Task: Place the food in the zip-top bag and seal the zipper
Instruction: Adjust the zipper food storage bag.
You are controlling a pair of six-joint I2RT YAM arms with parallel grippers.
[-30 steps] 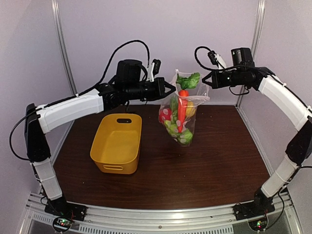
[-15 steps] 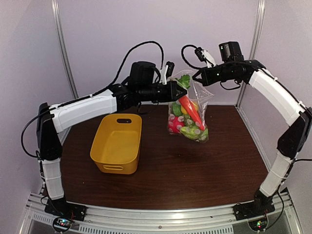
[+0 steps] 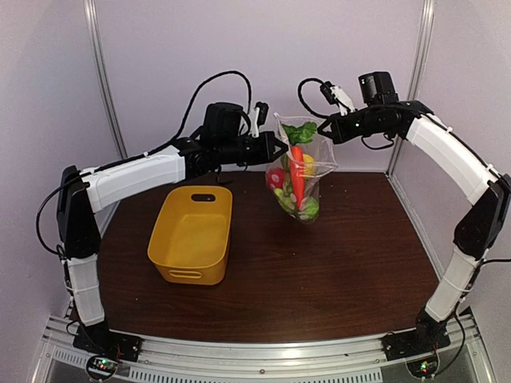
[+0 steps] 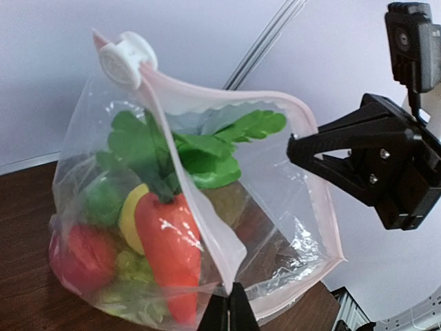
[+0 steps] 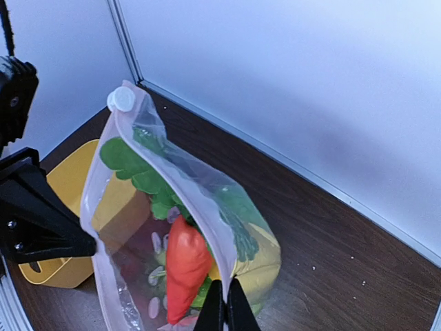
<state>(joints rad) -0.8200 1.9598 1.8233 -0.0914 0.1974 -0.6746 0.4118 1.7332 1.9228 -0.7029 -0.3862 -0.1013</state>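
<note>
The clear zip-top bag [image 3: 307,163] hangs in the air between my two grippers, above the back of the table. It holds the food: an orange carrot [image 3: 297,171] with green leaves, a red apple [image 3: 275,179], a yellow lemon [image 3: 308,164] and green pieces at the bottom. My left gripper [image 3: 281,148] is shut on the bag's left mouth edge [image 4: 231,272]. My right gripper [image 3: 326,132] is shut on the right mouth edge [image 5: 224,272]. The pale zipper strip [image 4: 207,93] is parted, and a white slider [image 4: 124,58] sits at its far end.
An empty yellow plastic basket [image 3: 192,234] stands on the dark wooden table [image 3: 335,271] to the left of the bag. Grey walls and metal posts close in the back and sides.
The left gripper has carried the bag a little left. The bag has swung from tilted right to hanging nearly straight. The left arm has drawn back slightly.
</note>
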